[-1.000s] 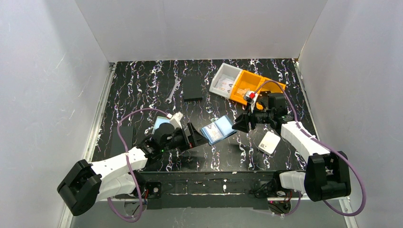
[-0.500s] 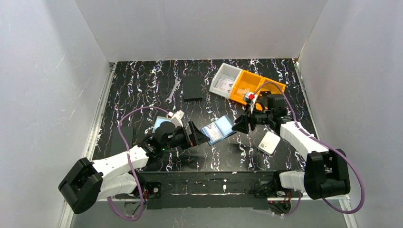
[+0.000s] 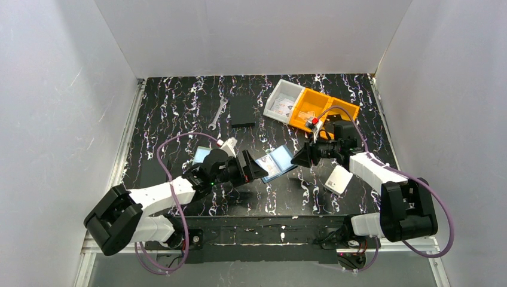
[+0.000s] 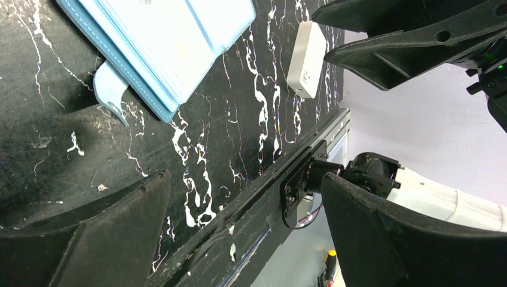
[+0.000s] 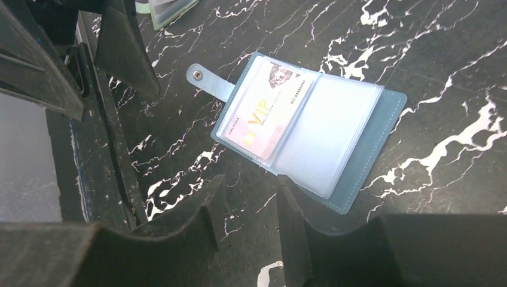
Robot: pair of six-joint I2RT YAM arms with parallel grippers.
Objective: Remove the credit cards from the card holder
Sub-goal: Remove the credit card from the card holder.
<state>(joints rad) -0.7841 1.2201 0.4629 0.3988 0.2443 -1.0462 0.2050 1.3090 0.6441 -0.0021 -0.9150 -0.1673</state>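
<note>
The left arm stretches low from 7 o'clock toward the middle of the counter (image 3: 179, 113). Its left claw (image 3: 256, 167) is spread wide and empty, just at 9 o'clock of the card holder (image 3: 276, 162). The right arm reaches in from 4 o'clock; the right claw (image 3: 298, 158) is narrow, gripping nothing, close at the holder's 3 o'clock. The blue holder lies open and flat, its snap tab (image 5: 205, 80) sticking out. One credit card (image 5: 263, 113) sits in a clear pocket, marked "VIP" in gold near a small portrait; the finer print is unreadable.
</note>
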